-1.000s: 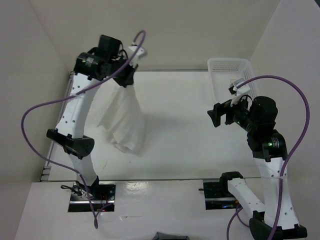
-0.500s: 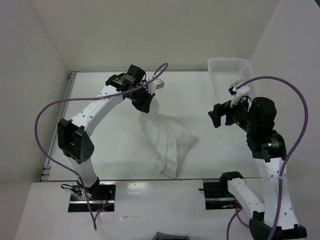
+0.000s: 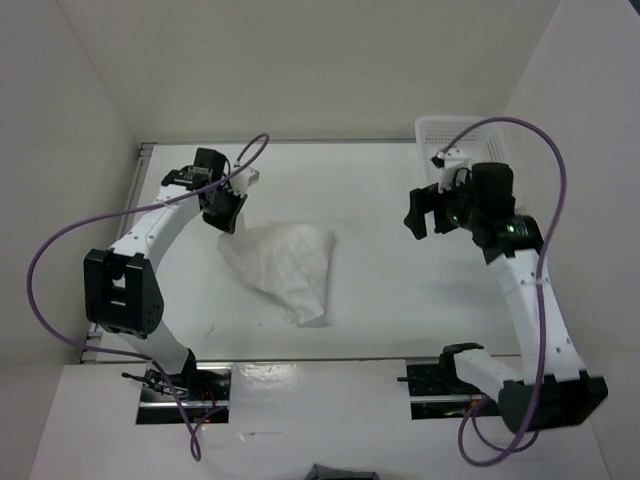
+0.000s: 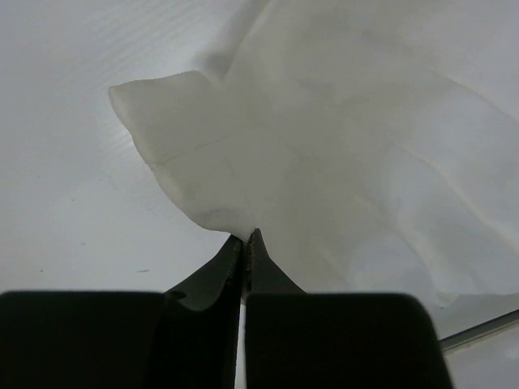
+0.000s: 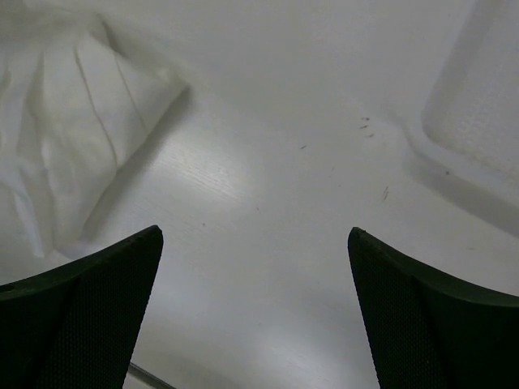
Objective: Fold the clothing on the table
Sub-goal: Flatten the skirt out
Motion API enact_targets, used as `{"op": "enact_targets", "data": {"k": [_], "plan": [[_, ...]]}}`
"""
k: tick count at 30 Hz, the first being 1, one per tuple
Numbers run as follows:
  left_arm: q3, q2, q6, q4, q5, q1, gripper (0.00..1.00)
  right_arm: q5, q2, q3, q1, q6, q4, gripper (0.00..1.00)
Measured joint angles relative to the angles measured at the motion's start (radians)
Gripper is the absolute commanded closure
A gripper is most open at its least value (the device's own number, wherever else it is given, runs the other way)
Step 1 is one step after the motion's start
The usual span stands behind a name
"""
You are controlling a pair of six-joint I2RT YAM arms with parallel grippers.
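- Clothing: thin white fabric, crumpled into a loose fan-shaped heap, with straight crease lines running across it.
- Position: it lies on the counter, left of centre. The wide part faces the far-left side and the narrow end points toward the near edge.
- State: wrinkled, with layers overlapping unevenly. Its far-left edge is pinched in the closed left tool.
- Counter: flat, matte white and rectangular, with a thin grey rim along its left and near edges. It is far larger than the clothing.
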State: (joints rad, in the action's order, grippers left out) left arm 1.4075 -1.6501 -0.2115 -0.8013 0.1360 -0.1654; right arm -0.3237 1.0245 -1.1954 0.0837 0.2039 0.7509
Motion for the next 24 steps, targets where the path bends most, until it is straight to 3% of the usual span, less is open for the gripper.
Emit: {"op": "enact_targets", "data": {"k": [5, 10, 14, 19, 24], "plan": [[-0.096, -0.002, -0.003, -0.001, -0.021, -0.049, 1.0, 0.057, 0.269, -0.074, 0.101, -0.011, 0.021, 0.02], [-0.073, -0.049, -0.003, -0.035, -0.023, -0.063, 1.0, 0.093, 0.347, -0.08, 0.164, -0.024, 0.052, 0.02], [0.132, -0.042, -0.024, -0.07, 0.013, -0.107, 1.0, 0.135, 0.31, -0.071, 0.165, -0.034, 0.045, 0.02], [0.396, 0.019, -0.06, -0.07, 0.108, -0.272, 1.0, 0.191, 0.245, -0.034, 0.165, -0.046, 0.041, 0.02], [0.55, 0.077, -0.157, -0.194, 0.346, -0.386, 1.0, 0.215, 0.212, -0.019, 0.165, -0.051, 0.036, 0.02]]}}
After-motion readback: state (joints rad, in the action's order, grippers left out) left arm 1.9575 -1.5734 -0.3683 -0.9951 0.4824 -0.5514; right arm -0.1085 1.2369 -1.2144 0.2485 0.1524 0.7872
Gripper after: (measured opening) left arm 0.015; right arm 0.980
